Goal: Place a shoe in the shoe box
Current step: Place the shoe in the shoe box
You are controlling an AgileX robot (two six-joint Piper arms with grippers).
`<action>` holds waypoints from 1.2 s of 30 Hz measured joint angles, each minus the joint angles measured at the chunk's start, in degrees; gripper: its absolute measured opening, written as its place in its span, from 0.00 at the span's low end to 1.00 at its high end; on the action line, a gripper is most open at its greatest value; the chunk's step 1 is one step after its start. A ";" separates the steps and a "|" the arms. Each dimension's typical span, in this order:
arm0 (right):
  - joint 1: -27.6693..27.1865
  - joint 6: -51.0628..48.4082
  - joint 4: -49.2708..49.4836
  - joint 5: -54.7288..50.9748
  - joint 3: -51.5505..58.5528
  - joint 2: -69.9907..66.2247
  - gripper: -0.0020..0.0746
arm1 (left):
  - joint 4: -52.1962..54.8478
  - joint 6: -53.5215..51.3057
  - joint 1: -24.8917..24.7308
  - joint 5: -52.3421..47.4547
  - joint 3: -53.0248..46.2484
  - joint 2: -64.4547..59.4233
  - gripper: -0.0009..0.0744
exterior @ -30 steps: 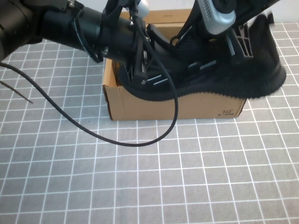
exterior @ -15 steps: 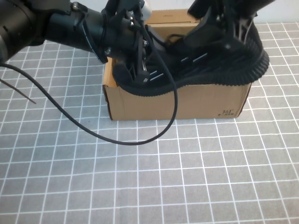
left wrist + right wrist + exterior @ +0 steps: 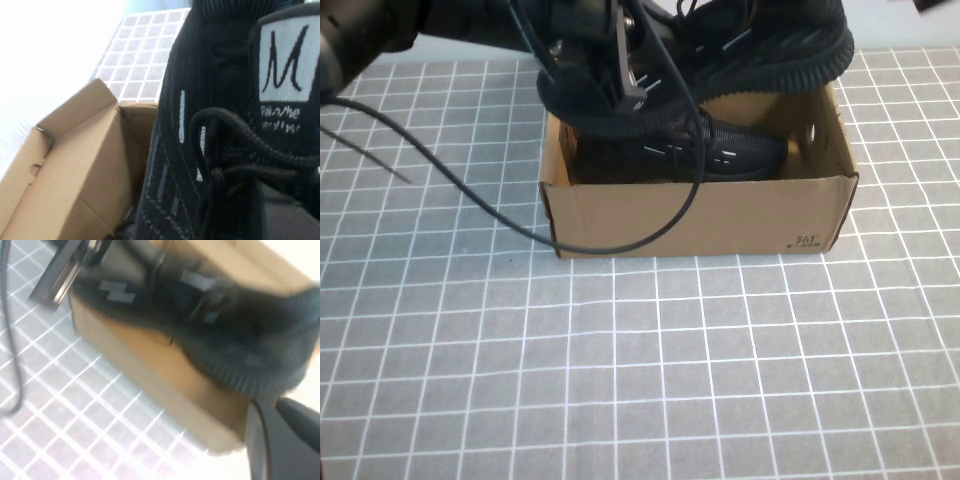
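My left gripper (image 3: 625,72) is shut on the black knit shoe (image 3: 760,45) and holds it in the air over the far side of the brown shoe box (image 3: 700,215). The shoe's side faces the camera. A second black shoe (image 3: 720,152) lies inside the box. In the left wrist view the held shoe's white tongue label (image 3: 287,60) and laces fill the picture, beside a box wall (image 3: 75,165). My right gripper (image 3: 280,440) is near the shoe's sole (image 3: 250,365); the high view shows only a sliver of that arm (image 3: 932,5) at the top right.
A black cable (image 3: 470,195) loops from the left arm across the table and over the box's front left. The box stands on a grey mat with a white grid (image 3: 640,380). The "361" print (image 3: 807,240) marks the front right corner.
The held shoe has moved up and toward the far left, uncovering the box and the shoe inside it. The right arm has drawn back out of the high view at the top right.
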State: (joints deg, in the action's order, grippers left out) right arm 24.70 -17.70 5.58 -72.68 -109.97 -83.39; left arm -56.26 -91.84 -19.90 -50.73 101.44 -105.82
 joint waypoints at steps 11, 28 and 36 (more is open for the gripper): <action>0.00 5.03 -3.91 0.47 23.05 14.43 0.01 | 3.40 -0.09 0.00 0.34 8.39 -10.91 0.04; 0.00 6.47 -6.10 6.14 32.09 19.10 0.01 | 5.36 -2.01 -0.09 0.28 8.52 -17.83 0.04; 0.00 6.47 -7.17 6.16 33.17 19.10 0.01 | 5.57 -2.01 -1.16 -1.20 8.52 -18.50 0.04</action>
State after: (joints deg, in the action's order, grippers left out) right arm 24.70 -11.23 -1.59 -66.51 -76.79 -64.29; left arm -50.69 -93.85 -21.06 -51.94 109.96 -124.32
